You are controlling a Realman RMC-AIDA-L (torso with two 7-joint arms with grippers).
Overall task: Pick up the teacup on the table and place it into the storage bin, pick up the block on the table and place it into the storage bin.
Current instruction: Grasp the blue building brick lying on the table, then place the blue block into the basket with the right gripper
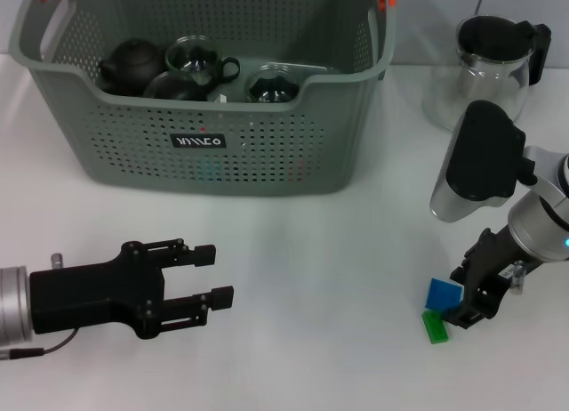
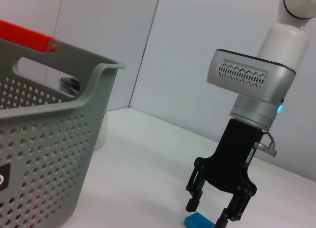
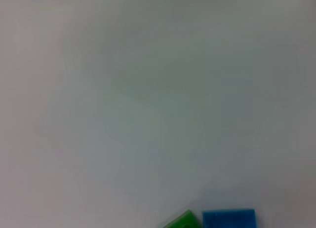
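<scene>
The grey-green storage bin (image 1: 204, 117) stands at the back of the white table (image 1: 320, 269); it also shows in the left wrist view (image 2: 44, 154). Inside it lie a black teapot (image 1: 129, 66) and glass teacups (image 1: 197, 60). No teacup shows on the table. A blue block (image 1: 441, 293) and a green block (image 1: 435, 326) lie at the front right. My right gripper (image 1: 466, 302) is open, its fingertips down at the blue block (image 2: 199, 221), one on each side. My left gripper (image 1: 213, 275) is open and empty at the front left, low over the table.
A glass pitcher with a black lid (image 1: 487, 68) stands at the back right, behind my right arm. In the right wrist view the green block (image 3: 180, 221) and the blue block (image 3: 228, 218) sit side by side on the table.
</scene>
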